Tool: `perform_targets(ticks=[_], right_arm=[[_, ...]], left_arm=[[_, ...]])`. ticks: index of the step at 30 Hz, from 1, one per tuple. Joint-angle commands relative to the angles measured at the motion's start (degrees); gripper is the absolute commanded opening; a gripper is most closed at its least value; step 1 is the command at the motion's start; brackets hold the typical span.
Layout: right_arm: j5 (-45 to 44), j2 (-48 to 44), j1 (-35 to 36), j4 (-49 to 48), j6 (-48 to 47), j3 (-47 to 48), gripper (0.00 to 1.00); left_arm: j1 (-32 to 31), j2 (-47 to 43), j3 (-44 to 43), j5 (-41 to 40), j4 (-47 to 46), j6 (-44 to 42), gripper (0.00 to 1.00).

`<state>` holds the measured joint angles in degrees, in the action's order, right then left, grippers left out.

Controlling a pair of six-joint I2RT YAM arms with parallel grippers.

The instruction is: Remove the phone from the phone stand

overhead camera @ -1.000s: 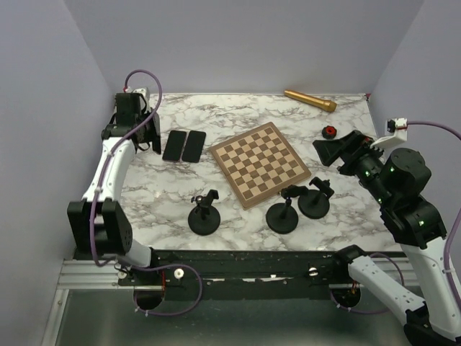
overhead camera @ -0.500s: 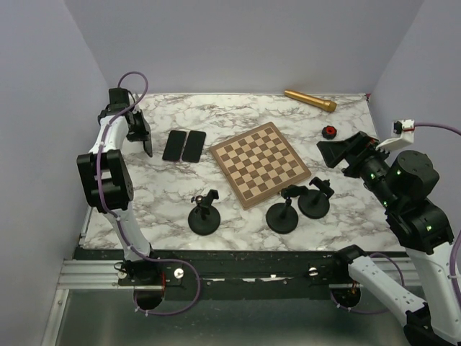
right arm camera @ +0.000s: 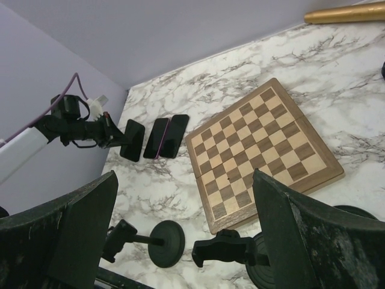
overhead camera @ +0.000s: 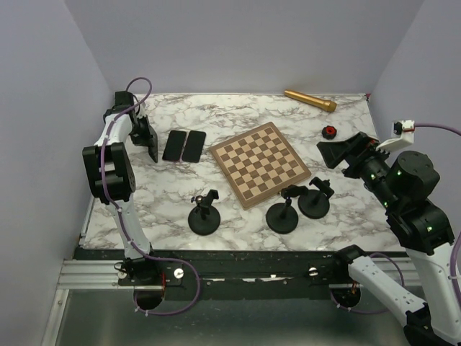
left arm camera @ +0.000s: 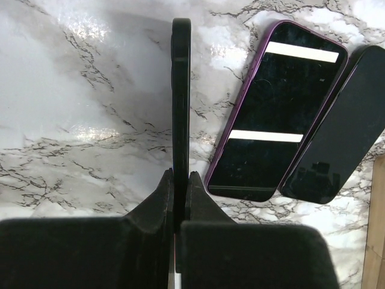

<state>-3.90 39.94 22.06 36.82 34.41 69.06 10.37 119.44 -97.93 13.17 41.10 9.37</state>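
Marble counter (overhead camera: pixel 216 119), lilac walls round it. Status as I saw it: left stand (overhead camera: pixel 204 216), middle stand (overhead camera: pixel 282 213) and right stand (overhead camera: pixel 315 202) sat along the near side, all empty, no handset on any cradle. So the lift-off part looked done.

Left hand (left arm camera: pixel 180 180) was at the far-left corner, pressed tight on the phone (left arm camera: pixel 180 90). It pinched the phone by one end and held it edge-on and upright. The phone hung just beside the purple-rimmed phone (left arm camera: pixel 280 108) and the black phone (left arm camera: pixel 340 141), which both lay flat side by side, touching or nearly so. Could not tell whether the held phone's lower edge met the counter.

Right hand (overhead camera: pixel 335 153) hovered over the right side, spread wide open and holding nothing, apart from the stands.

Chessboard (overhead camera: pixel 259 162) lay in the middle, gold rod (overhead camera: pixel 310 100) at the back edge, and a small red-and-black knob (overhead camera: pixel 329 131) near the right hand. None of them looked involved.

Left to do, my read: lay the phone flat next to the other two, let go, back the arm off. Main thing to watch was not knocking the purple-rimmed phone on the way down.
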Motion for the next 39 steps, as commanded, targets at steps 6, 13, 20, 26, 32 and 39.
perform_targets(ticks=[6, 13, 20, 26, 32, 39], right_arm=[[2.7, 0.2, 0.3, -0.8, 1.0, -1.2, 1.00], [3.5, 0.2, 0.3, -1.8, 2.1, -2.7, 1.00], [2.6, 0.1, 0.3, -1.0, 1.4, -1.1, 1.00], [0.9, 0.6, 0.3, 1.1, 1.0, -2.2, 1.00], [0.0, 2.0, 0.3, 1.1, 0.1, -1.4, 1.00], [-2.5, 4.6, 0.3, 0.9, -1.9, -0.1, 1.00]], left_arm=[[-0.7, 0.2, -2.5, 1.3, 2.4, -0.4, 0.13], [-0.7, 0.2, -2.6, 1.1, 3.3, 1.0, 0.32], [-0.7, 0.3, -2.6, -3.0, 3.9, 2.1, 0.45], [-0.8, -4.2, -0.3, -7.8, 2.0, 4.1, 0.63], [-0.7, -9.3, 0.5, -9.9, 1.9, 4.9, 0.81], [-1.9, -21.0, 3.4, -5.6, -0.9, 7.4, 0.91]])
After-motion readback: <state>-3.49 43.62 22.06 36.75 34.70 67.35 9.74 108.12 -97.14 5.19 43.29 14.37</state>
